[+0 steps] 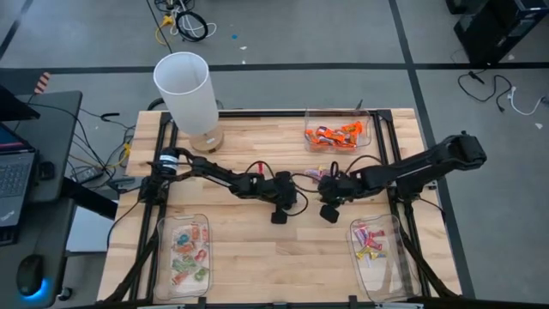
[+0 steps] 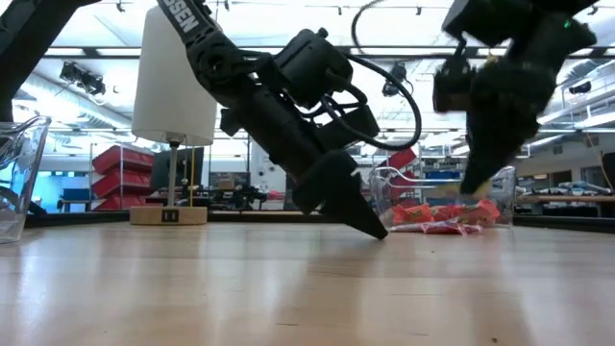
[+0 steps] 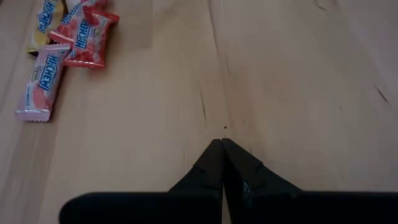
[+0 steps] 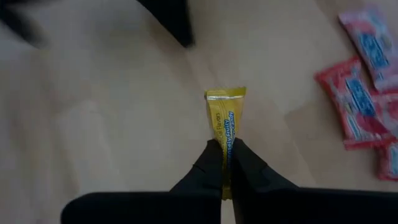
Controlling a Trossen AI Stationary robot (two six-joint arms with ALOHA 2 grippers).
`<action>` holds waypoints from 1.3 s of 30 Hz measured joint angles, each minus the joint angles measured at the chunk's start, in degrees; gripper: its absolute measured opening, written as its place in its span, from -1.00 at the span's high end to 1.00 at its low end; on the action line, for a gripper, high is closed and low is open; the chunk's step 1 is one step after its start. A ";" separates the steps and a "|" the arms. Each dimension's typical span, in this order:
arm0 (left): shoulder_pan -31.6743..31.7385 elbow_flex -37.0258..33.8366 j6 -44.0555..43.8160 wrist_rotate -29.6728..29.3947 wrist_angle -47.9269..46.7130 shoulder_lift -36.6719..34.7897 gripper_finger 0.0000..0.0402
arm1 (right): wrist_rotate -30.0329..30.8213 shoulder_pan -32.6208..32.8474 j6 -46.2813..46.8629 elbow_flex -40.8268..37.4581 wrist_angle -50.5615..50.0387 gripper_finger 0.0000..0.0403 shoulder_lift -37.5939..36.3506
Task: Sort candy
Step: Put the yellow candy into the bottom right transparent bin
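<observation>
While the left hand (image 3: 222, 144) rests pinched shut and empty at mid-counter, the right hand (image 4: 225, 146) beside it grips a yellow wrapped candy (image 4: 226, 118) above the wooden counter (image 1: 257, 257).

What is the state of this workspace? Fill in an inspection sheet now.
Surface: pale wooden table top, bare in the middle.
Job's things: orange wrapped sweets in far clear plastic tray; mixed sweets in near-left clear tray; pink-and-yellow ones in near-right clear tray; loose red and pink sweets on wood.
Clutter: white cylindrical lamp.
Grippers: left claw shut, empty; right claw shut on yellow wrapped sweet.
Cables: black loops on floor.
Surroundings: laptop, red bins.
</observation>
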 joint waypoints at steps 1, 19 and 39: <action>0.00 0.02 -0.06 -0.04 -0.11 -0.10 0.97 | -0.07 0.22 0.00 0.02 0.30 0.97 -1.11; -0.24 -0.04 1.90 -0.55 -8.81 -8.32 0.97 | -11.80 9.81 9.74 6.32 -19.30 0.99 -21.18; 0.04 -0.01 7.00 -2.44 -11.06 -13.35 0.97 | -24.99 37.47 61.74 12.31 -33.01 0.91 -15.25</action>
